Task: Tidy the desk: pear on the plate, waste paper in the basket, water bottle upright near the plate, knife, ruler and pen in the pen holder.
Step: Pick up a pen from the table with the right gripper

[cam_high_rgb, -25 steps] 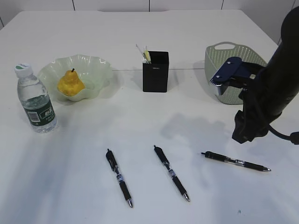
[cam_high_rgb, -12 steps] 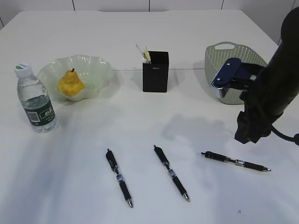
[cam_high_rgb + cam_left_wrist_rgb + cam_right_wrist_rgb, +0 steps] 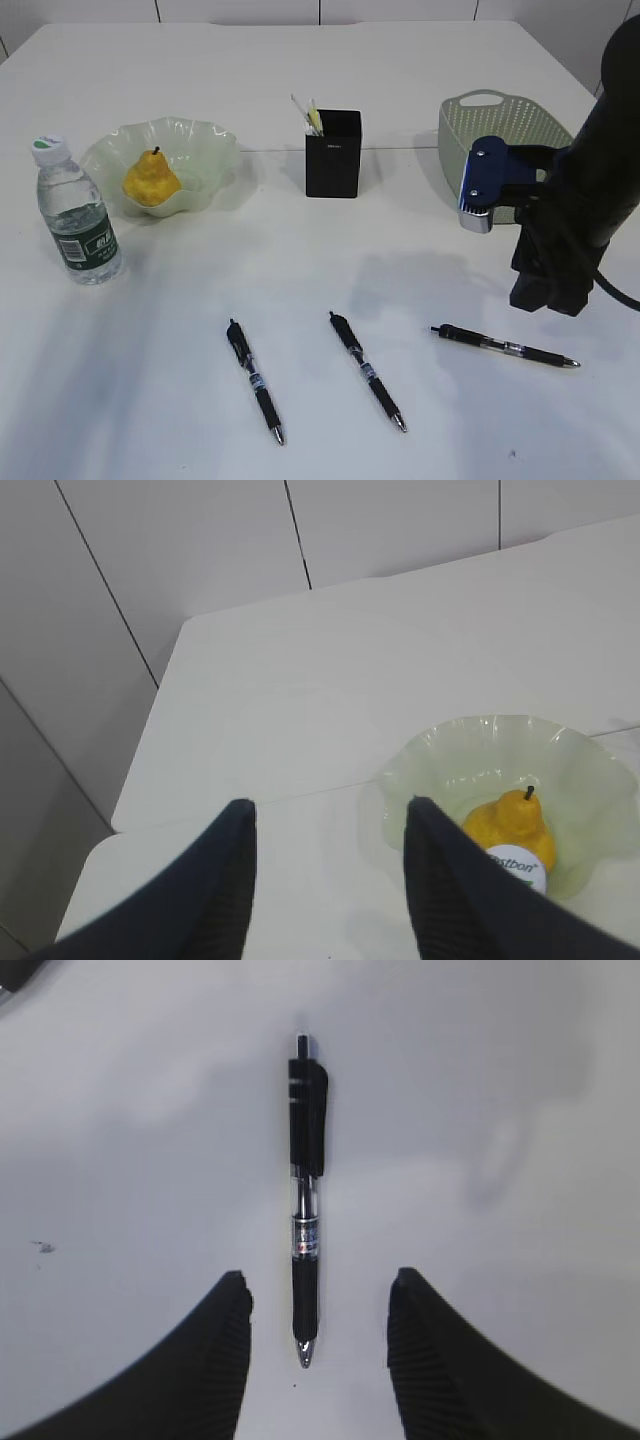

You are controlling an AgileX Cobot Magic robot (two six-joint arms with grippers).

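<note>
Right hand (image 3: 312, 1345): fingers apart, holding nothing, poised above the right pen (image 3: 305, 1210) with a finger on either side of its tip end
Left hand (image 3: 330, 880): fingers apart and empty, raised near the counter's left end, looking down at the plate
Right pen: lies flat on the counter (image 3: 300, 260), clear of the fingers
Other pens: a middle pen (image 3: 368, 371) and a left pen (image 3: 256, 381) lie well apart on the near side
Pen holder (image 3: 333, 153): upright at centre, pale sticks showing above its rim
Basket (image 3: 490, 135): at the right rear, partly behind the right arm
Pear (image 3: 150, 179): sits on the plate (image 3: 205, 150)
Water bottle (image 3: 77, 212): upright, just left of the plate
Room: white counter, pale panelled wall behind
</note>
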